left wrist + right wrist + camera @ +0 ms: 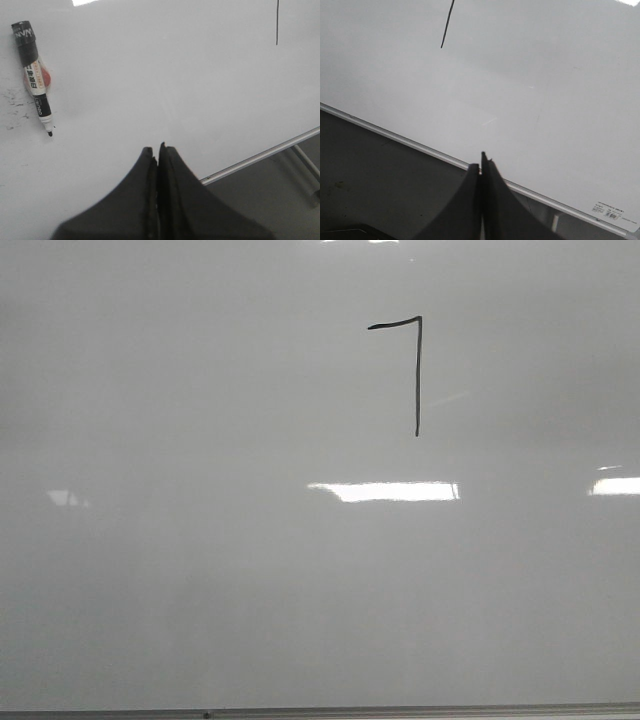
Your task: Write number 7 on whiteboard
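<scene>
A large glossy pale-grey whiteboard [200, 570] was seen filling the front view, with a thin metal edge strip [400, 711] along its near side and bright rectangular light reflections [385, 491] across its middle and right.

In the left wrist view, a marker pen [34, 77] was found lying flat on the board, uncapped, with a black cap end, a white labelled barrel and its black tip resting on the surface. Faint dark smudges [17, 100] were noted just beside it. The pen was well apart from the left gripper [155, 149], and nothing was seen between the gripper and the writing.

The number 7 [410, 360] was drawn in thin black strokes in the upper right part of the board in the front view. Its short top bar ran roughly level, rising slightly to the right, where it joined a long straight stem. The long axis was that stem, running nearly straight down toward the near edge. Only the lower end of the stem was caught in each wrist view.

The left gripper's black fingers were pressed together over the board with nothing between them. The right gripper [481, 159] was likewise closed and empty, poised at the board's edge strip, near a small printed label [608, 210] on the corner.
</scene>
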You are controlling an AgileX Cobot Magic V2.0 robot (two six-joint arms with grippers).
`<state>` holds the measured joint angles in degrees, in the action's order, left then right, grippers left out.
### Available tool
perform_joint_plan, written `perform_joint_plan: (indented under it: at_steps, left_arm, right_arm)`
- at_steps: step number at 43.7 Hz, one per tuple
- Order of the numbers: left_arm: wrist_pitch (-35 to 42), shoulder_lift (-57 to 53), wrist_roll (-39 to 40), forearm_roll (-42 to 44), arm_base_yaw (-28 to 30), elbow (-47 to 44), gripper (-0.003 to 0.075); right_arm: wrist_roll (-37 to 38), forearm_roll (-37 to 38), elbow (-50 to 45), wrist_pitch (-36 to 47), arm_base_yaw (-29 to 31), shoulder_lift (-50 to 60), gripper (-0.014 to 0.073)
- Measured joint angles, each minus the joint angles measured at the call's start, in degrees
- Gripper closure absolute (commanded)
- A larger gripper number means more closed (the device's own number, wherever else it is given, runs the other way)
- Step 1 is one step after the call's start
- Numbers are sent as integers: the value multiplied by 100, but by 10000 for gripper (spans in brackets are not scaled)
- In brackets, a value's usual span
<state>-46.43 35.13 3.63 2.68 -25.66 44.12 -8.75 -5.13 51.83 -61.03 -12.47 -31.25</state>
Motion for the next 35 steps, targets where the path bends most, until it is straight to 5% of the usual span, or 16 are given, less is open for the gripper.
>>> perform_joint_plan:
  at_steps: [14,21,35]
  left_arm:
    - [70,-135,0,-3,15,-81,741]
    - [355,-579,0,-15,493,-368,741]
    - [2180,-2094,0,-4,1697,-2055,741]
  right_arm:
    - [0,0,0,-11,0,0,663]
    - [0,0,0,-33,0,0,663]
    - [0,-10,0,-42,0,0,663]
